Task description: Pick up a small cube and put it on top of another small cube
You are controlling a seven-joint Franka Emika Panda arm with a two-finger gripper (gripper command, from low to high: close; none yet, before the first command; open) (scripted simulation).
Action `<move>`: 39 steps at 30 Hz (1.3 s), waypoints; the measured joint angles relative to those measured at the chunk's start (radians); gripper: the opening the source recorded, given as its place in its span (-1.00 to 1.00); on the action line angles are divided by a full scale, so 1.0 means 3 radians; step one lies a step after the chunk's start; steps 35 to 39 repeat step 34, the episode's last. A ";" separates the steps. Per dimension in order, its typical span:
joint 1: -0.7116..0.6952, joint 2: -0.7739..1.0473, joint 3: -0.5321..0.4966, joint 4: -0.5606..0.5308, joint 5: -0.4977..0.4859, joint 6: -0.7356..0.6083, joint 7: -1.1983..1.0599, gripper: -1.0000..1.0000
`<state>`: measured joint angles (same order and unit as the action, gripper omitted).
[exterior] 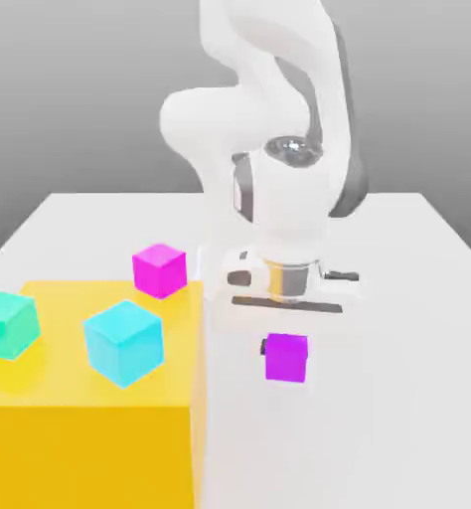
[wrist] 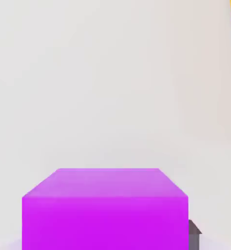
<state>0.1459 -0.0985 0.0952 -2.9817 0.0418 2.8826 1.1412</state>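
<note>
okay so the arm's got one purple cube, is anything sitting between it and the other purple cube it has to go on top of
Nothing visible blocks the way. The held small cube hangs in the gripper over bare white table. The other small cube sits toward the exterior view's left, on the yellow platform's far corner, its top uncovered. The cyan cube stands nearer the camera.

One small cube (exterior: 160,269) sits on the platform (exterior: 85,437) (another (exterior: 285,357) hangs to its exterior-view right).

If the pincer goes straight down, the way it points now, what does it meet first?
Most likely the white table. The pincer is shut on a magenta cube, and that cube would touch the bare table before anything else. The yellow block lies to the side, though depth is unclear.
</note>
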 joint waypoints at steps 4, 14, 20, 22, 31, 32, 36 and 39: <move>0.0075 -0.0260 -0.0008 0.0154 0.0085 -0.0466 -0.0067 -1.00; -0.0178 -0.1049 -0.0329 0.0735 -0.0023 -0.1864 -0.0482 -1.00; -0.0358 -0.1529 -0.0463 0.1079 -0.0153 -0.2686 -0.0674 -1.00; -0.0428 -0.1668 -0.0512 0.1182 -0.0209 -0.2922 -0.0736 -1.00; -0.0792 -0.1580 -0.0862 0.0925 -0.0465 -0.2492 -0.1007 1.00; -0.0792 -0.1580 -0.0862 0.0925 -0.0465 -0.2492 -0.1007 1.00; -0.0792 -0.1580 -0.0862 0.0925 -0.0465 -0.2492 -0.1007 1.00; -0.0792 -0.1580 -0.0862 0.0925 -0.0465 -0.2492 -0.1007 1.00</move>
